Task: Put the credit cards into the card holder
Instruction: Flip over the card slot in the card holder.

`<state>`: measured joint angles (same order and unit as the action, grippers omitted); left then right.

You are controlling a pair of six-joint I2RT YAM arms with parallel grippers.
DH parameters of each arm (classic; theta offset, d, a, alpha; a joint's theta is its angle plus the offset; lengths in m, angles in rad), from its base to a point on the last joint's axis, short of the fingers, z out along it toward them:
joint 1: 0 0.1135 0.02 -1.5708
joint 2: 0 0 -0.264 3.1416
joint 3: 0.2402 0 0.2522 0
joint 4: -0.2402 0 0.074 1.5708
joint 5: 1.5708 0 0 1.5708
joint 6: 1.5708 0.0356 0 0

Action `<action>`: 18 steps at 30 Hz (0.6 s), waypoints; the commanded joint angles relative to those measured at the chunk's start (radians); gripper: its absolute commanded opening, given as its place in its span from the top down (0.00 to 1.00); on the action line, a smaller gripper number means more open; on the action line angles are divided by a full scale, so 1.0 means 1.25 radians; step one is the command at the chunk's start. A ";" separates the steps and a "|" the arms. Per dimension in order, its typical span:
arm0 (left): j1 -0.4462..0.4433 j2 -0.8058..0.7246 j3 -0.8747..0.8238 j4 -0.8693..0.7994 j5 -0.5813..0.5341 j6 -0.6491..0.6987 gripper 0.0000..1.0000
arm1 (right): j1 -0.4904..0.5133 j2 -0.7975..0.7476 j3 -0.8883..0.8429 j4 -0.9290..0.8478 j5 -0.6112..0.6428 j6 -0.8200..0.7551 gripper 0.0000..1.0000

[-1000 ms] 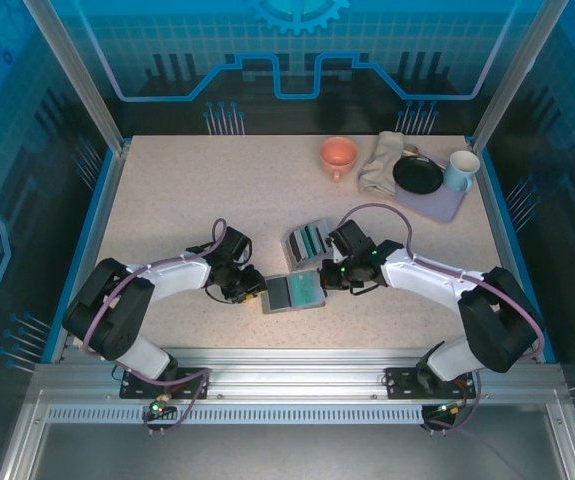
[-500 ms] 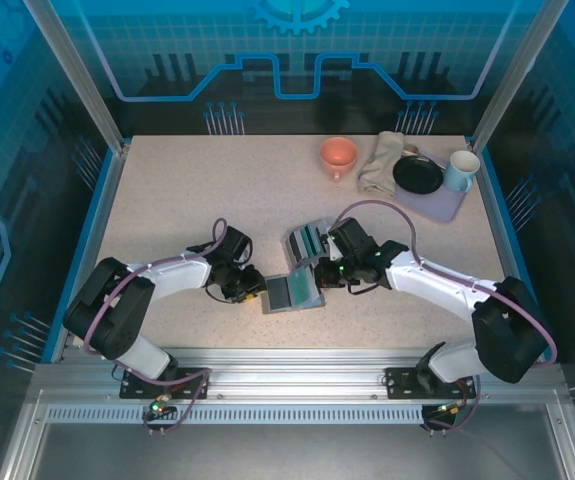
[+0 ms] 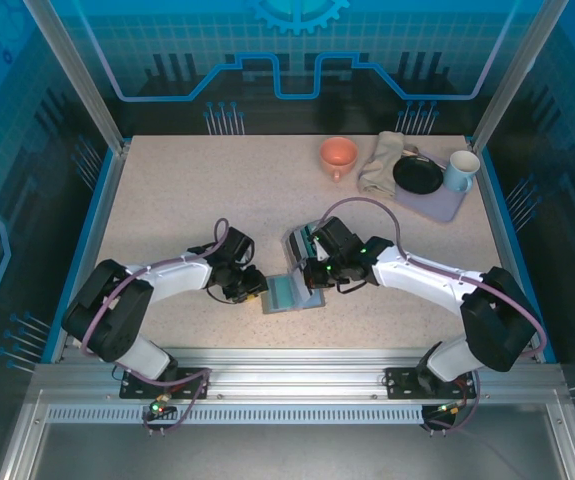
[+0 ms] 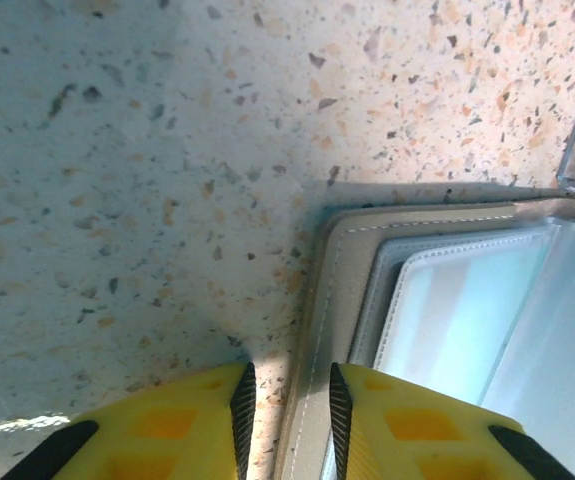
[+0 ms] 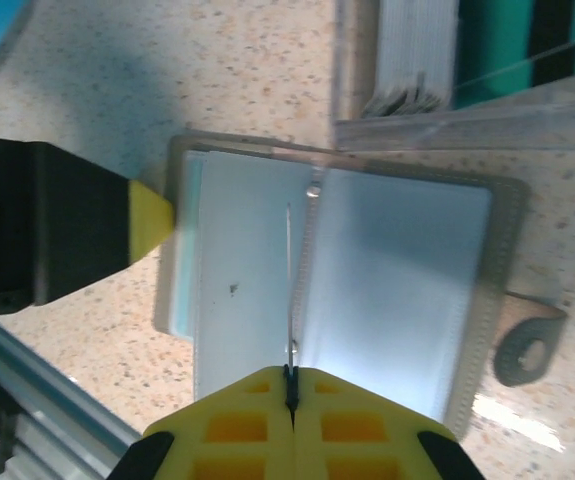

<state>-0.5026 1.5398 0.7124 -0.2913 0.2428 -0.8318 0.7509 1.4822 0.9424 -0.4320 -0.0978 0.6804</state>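
Beige speckled table (image 3: 167,200) is carrying everything. Near the middle of its near edge the grey card holder (image 3: 285,293) is lying open and flat, its spine running roughly from the near edge toward the far edge. Just beyond it, toward the table's centre, a clear box (image 5: 447,128) is holding the credit cards (image 5: 497,50). They are standing on edge, packed face to face in whitish, teal and dark groups, with their faces turned toward the table's left and right edges. Their top edges are running about parallel to the holder's spine, though whether that top edge is the long side I cannot tell. I am judging them light, stiff and slick, likely to slide against each other, so I am planning to pinch one across its thickness at a free top corner, leaving most of it clear for a sleeve. My left gripper (image 4: 287,380) is straddling the holder's left cover edge with its jaws partly apart; whether it is actually pinching I cannot tell. My right gripper (image 5: 290,375) is clenched over the spine on a thin sheet (image 5: 289,290) seen edge-on, a card or a clear sleeve, I cannot say which.
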 commanded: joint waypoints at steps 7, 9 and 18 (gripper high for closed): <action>-0.012 -0.075 -0.039 -0.008 -0.058 -0.007 0.66 | -0.014 -0.122 -0.022 -0.022 0.079 0.001 1.00; -0.012 -0.083 -0.039 -0.006 -0.059 -0.006 0.64 | -0.001 -0.140 -0.035 0.002 0.081 0.023 1.00; -0.012 -0.052 -0.030 0.028 -0.018 -0.017 0.59 | 0.006 -0.043 -0.174 0.326 -0.051 0.151 1.00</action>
<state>-0.5137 1.4578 0.6777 -0.2745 0.1993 -0.8402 0.7483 1.3987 0.7685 -0.1864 -0.1139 0.7956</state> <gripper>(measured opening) 0.411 0.043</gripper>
